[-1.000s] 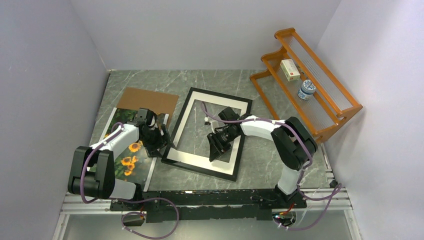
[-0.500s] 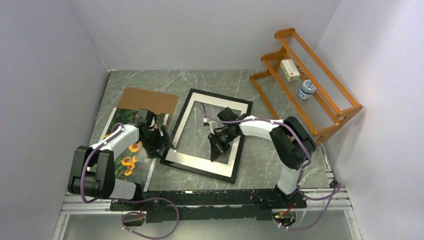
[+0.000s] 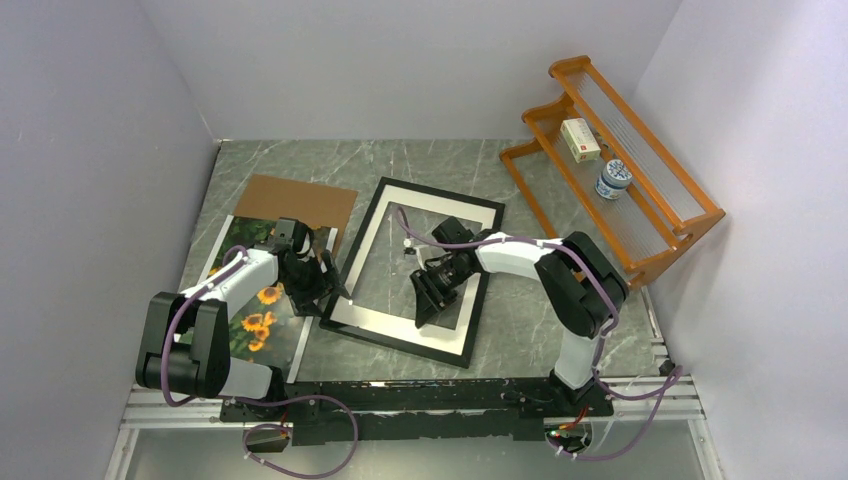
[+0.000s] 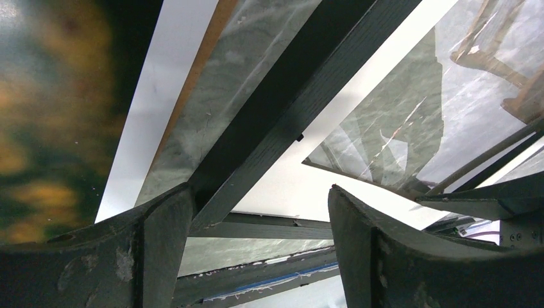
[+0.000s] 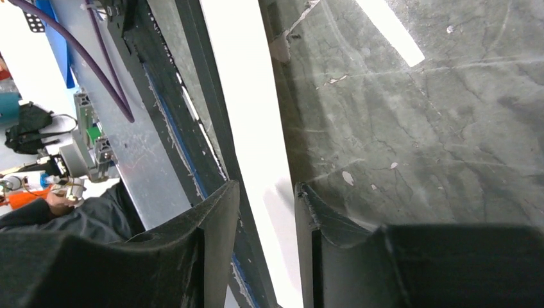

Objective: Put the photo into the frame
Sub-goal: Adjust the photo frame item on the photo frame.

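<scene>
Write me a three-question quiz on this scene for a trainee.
1. True or false: the photo lies outside the frame.
2. The right pincer hangs over: A the rack, B the frame, C the brown board.
3. Is the left pincer open or shut?
Key: 1 true; 2 B; 3 open.

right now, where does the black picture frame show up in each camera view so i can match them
Top external: the thin-edged black rectangular picture frame lies flat and skewed at the picture's centre.
Left wrist: one black edge runs diagonally from lower left to top right.
Right wrist: a thin dark edge runs down the left half.
Shared landmark: the white mat border just inside the black edge, also seen by the left wrist and the right wrist.
</scene>
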